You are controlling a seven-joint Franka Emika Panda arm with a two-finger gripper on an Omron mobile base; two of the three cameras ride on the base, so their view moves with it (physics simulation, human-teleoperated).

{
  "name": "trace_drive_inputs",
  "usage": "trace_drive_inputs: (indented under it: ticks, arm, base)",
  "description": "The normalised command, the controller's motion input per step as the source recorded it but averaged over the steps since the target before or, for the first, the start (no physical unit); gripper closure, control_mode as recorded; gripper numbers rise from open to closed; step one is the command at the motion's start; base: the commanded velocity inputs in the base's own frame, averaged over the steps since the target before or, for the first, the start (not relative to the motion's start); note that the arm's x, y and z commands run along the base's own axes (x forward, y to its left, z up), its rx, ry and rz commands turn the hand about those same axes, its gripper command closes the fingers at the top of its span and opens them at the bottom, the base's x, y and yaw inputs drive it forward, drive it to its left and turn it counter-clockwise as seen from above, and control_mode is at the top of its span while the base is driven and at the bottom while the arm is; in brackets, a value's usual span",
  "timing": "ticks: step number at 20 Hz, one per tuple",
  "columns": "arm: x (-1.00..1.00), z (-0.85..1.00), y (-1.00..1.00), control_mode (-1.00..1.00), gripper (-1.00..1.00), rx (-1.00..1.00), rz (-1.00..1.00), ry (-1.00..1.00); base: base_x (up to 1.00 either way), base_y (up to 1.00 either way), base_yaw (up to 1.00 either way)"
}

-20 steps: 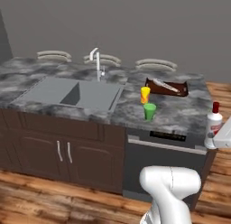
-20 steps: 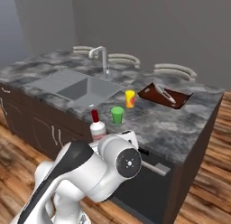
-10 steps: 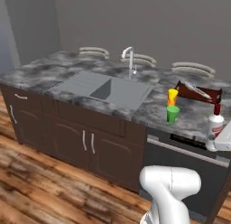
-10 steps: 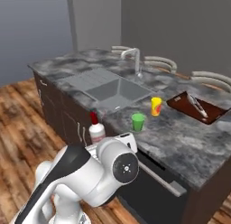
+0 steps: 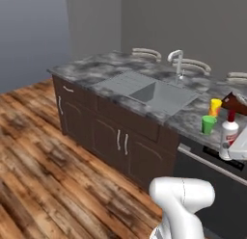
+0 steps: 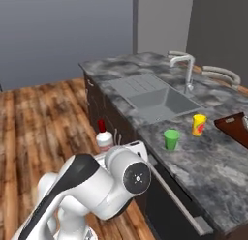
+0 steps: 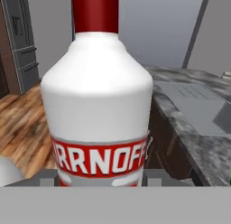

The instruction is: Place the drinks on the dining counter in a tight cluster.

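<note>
- Progress: no drinks seen clustered on the tabletop (image 5: 96,72); placing not yet done.
- Tabletop near the sink (image 6: 160,96): green cup (image 6: 171,139), yellow cup (image 6: 198,124) only.
- White bottle (image 7: 99,105): off the tabletop edge, short of the green cup.
- Tool (image 7: 100,180): part open, clamped on the white bottle's base.

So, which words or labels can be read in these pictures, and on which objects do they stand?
"RRNOFF", in white letters on a red band, on the white bottle with the red cap; the left edge of the word is cut off by the curve of the bottle.
No other text is readable.
</note>
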Motion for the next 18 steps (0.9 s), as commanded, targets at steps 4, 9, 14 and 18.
trace_drive_inputs:
  ticks: [4,9,14,18]
  arm:
    - [0.00,0.00,0.00,1.00,1.00,0.00,0.00,0.00]
    - [0.00,0.00,0.00,1.00,1.00,0.00,0.00,0.00]
    - [0.00,0.00,0.00,1.00,1.00,0.00,0.00,0.00]
    - [0.00,0.00,0.00,1.00,1.00,0.00,0.00,0.00]
  base:
    - [-0.69,-0.61,0.19]
    - [-1.00,-0.69,0.19]
    - [-0.56,-0.72,0.25]
    - [-0.27,-0.84,0.37]
